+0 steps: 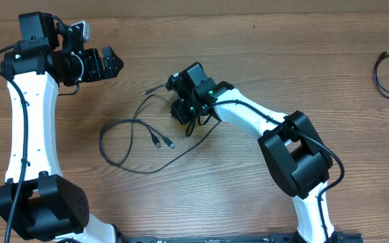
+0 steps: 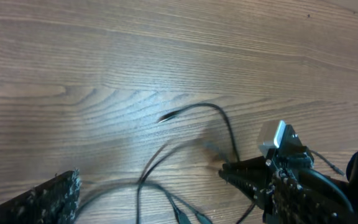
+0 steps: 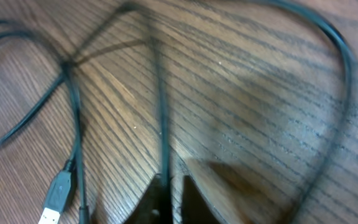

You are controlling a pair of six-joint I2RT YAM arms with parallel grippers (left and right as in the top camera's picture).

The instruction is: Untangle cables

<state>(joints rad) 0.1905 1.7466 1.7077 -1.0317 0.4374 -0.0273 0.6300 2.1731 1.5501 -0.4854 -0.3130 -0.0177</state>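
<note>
Step in hand: pulling one strand out of the knot, approx. mid-task. The right claw (image 1: 183,113) sits low over the cables (image 3: 74,121) near mid-desk (image 1: 282,40). In the wrist view its fingers (image 3: 194,202) are pinched almost together on a thin strand (image 3: 162,124) that runs straight away from them. A flat plug (image 3: 56,194) lies just beside, to the left, w/ a second cord passing next to it.

The rest of the bundle forms a loose loop (image 1: 102,143) left of that claw, two plug ends (image 1: 157,142) lying inside it. One loose tip (image 2: 166,116) points off toward the left arm. Another cable (image 1: 376,74) lies well apart at the far right edge, prob. already sorted.

The left claw (image 1: 107,64) hangs off the desk at upper left, looks spread open, nothing in it.

Next move, imo: draw the pinched strand away from the loop, slowly. It crosses other cords near the claw, so the whole lot may drag along. The left claw could pin the loop down first.
</note>
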